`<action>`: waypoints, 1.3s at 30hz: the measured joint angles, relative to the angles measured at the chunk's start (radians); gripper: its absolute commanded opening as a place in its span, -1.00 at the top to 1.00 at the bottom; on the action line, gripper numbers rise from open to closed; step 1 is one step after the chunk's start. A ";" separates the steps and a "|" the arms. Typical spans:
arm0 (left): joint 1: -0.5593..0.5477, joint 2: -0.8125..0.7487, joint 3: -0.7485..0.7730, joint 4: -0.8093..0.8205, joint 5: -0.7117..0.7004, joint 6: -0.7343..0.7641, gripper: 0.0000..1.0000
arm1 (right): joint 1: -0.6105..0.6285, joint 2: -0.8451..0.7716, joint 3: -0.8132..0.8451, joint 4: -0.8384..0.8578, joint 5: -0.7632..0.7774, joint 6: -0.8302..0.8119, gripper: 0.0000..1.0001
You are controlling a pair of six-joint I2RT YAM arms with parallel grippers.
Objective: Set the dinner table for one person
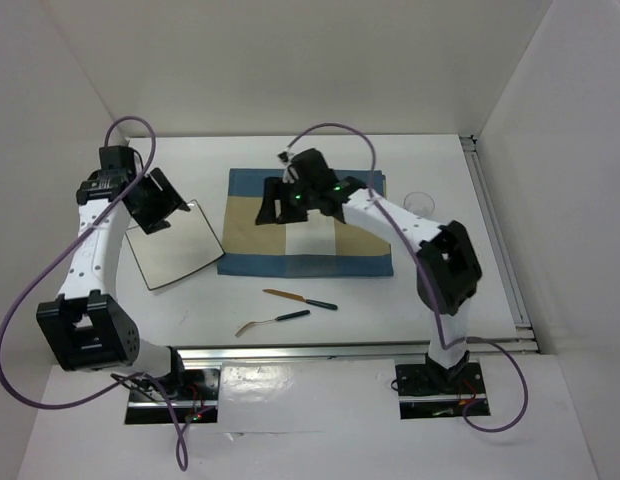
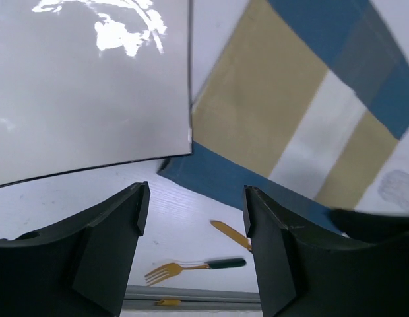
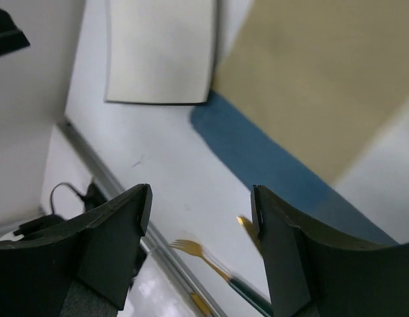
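Note:
The white dinner table (image 1: 390, 300) carries a blue-and-tan striped placemat (image 1: 320, 245) at its middle. A white square plate (image 1: 180, 248) lies left of the placemat, its corner touching the placemat's edge. A gold fork (image 1: 270, 320) and a gold knife (image 1: 300, 299), both dark-handled, lie in front of the placemat. My left gripper (image 1: 155, 205) is open and empty above the plate's far left edge. My right gripper (image 1: 275, 200) is open and empty above the placemat's left part. The left wrist view shows the plate (image 2: 86, 92), the fork (image 2: 191, 266) and the knife (image 2: 227, 233).
A clear glass (image 1: 419, 201) stands on the table right of the placemat. A metal rail (image 1: 340, 350) runs along the table's near edge. White walls enclose the back and both sides. The right wrist view shows the plate (image 3: 161, 53) and the fork (image 3: 198, 254).

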 measured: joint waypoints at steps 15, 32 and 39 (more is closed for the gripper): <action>0.000 -0.211 0.009 -0.005 0.106 -0.010 -0.55 | 0.147 0.461 0.254 0.153 -0.157 0.168 -0.44; 0.000 -0.231 -0.027 -0.019 0.128 -0.028 -0.55 | 0.162 0.634 0.454 0.177 -0.150 0.225 -0.24; 0.000 -0.246 -0.028 -0.020 0.129 -0.027 -0.55 | 0.176 0.650 0.454 0.185 -0.171 0.229 -0.20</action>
